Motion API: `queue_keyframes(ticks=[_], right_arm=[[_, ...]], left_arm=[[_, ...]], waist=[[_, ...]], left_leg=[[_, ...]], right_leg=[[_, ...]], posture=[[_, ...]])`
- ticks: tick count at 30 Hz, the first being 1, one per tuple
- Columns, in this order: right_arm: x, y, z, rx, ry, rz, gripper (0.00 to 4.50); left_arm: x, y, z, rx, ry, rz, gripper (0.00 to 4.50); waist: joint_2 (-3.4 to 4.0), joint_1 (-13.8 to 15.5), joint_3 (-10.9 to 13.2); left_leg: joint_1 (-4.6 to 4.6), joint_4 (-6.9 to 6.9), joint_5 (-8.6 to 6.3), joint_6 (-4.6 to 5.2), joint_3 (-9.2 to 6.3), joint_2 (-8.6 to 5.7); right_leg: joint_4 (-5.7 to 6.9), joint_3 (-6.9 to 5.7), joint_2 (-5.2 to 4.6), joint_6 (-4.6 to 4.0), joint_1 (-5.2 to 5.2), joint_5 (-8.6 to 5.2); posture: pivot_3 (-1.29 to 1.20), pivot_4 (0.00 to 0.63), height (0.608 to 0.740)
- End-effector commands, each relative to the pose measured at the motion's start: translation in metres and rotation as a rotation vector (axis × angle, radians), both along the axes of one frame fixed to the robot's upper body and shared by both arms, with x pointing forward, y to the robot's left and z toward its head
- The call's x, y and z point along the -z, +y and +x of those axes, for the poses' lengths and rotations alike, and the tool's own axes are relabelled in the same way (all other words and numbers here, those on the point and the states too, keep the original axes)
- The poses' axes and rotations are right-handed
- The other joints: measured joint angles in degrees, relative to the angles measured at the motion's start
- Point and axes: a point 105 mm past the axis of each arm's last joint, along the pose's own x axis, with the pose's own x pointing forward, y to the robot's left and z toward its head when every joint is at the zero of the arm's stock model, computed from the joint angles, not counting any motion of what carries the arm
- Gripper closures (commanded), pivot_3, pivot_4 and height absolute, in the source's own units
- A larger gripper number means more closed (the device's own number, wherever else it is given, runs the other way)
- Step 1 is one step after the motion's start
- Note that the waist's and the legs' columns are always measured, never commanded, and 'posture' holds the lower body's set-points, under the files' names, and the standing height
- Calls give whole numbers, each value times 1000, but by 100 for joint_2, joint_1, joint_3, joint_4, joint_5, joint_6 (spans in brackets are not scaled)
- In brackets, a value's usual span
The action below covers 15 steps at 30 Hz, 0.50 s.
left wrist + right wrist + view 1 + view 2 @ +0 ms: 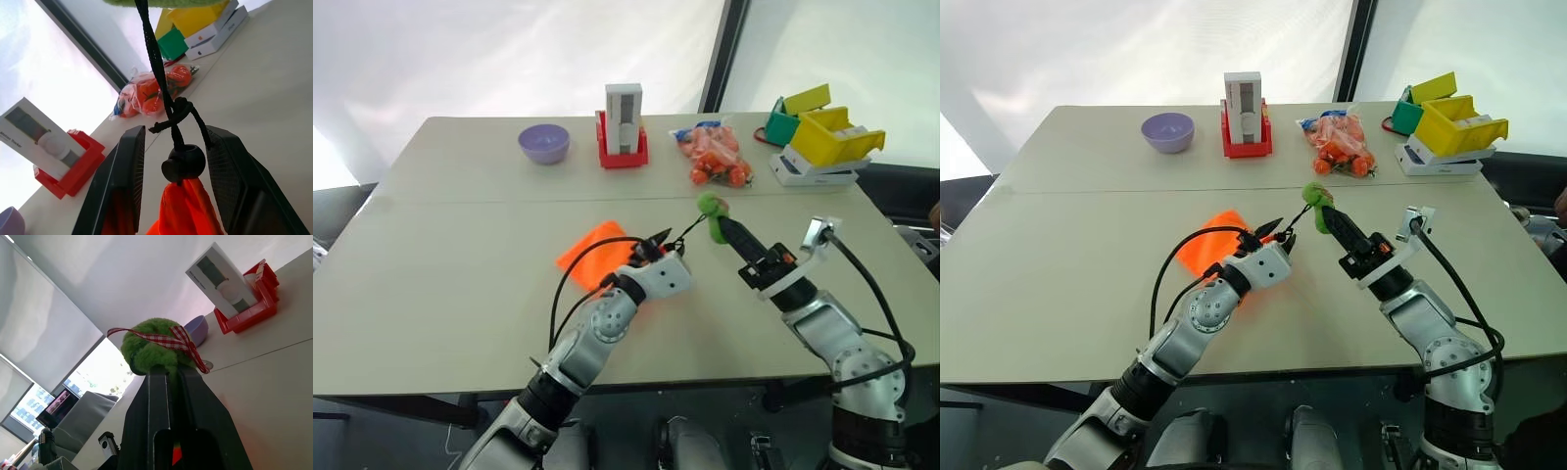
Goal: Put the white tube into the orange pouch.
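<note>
Pale beige, the table [460,294] spreads beneath both arms, with white window blinds behind it. Over its near half the left gripper [653,242] reaches forward with its two black fingers [122,181] parted; in the left wrist view the orange pouch [188,210] bunches between them, its black toggle [183,163] sitting in the gap and the black cord [155,63] running up and away from it, but whether the pads actually press the fabric cannot be told. From the head views the rest of the orange pouch [597,250] lies on the table just behind and to the left of that gripper. The cord stretches rightward to a lime-green fuzzy ball [712,205], tied with a red-checked ribbon [178,340], which the right gripper [724,227] pinches at its fingertips, jaws closed tight on it and angled upward to the left. So the pouch hangs strung between the two hands, its body at the left one, its ball at the right. Farther back stand a lilac bowl [544,143], a white-grey box in a red holder [623,122], a clear bag of tomatoes [717,157], and yellow and green bins on white boxes [818,137] at the far right corner. The white tube cannot be made out.
</note>
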Motion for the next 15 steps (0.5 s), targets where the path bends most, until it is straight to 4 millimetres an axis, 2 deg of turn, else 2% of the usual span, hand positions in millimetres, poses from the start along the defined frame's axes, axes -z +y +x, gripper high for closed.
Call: queue_keyframes(ticks=[1, 9, 10, 13, 15], right_arm=[[-11, 0, 0, -9, -48, 13, 4500], [-10, 1, 0, -7, -47, 16, 4500], [-10, 1, 0, -7, -47, 16, 4500], [-10, 0, 0, -6, -47, 17, 4500], [-10, 0, 0, -4, -48, 18, 4500]], left_arm=[[-15, 0, 1, -6, -51, -30, 2486], [-13, 0, 1, 5, -27, -37, 2486], [-13, -1, 0, 12, -26, -35, 3041], [-13, -2, 0, 19, -28, -33, 4236], [-12, -1, 1, 10, -31, -24, 4267]], waist=[[0, 0, 0], [0, 0, 0], [0, -1, 0], [0, -1, 0], [0, -1, 0]], left_leg=[[0, 0, 0, 0, 0, 0], [0, 0, 0, 0, 0, 0], [0, 0, 0, 0, 0, 0], [0, 0, 0, 0, 0, 0], [0, 0, 0, 0, 0, 0]], right_leg=[[0, 0, 0, 0, 0, 0], [0, 0, 0, 0, 0, 0], [0, 0, 0, 0, 0, 0], [0, 0, 0, 0, 0, 0], [0, 0, 0, 0, 0, 0]], posture=[[0, 150, 740], [0, 150, 740], [0, 150, 740], [0, 150, 740], [0, 150, 740]])
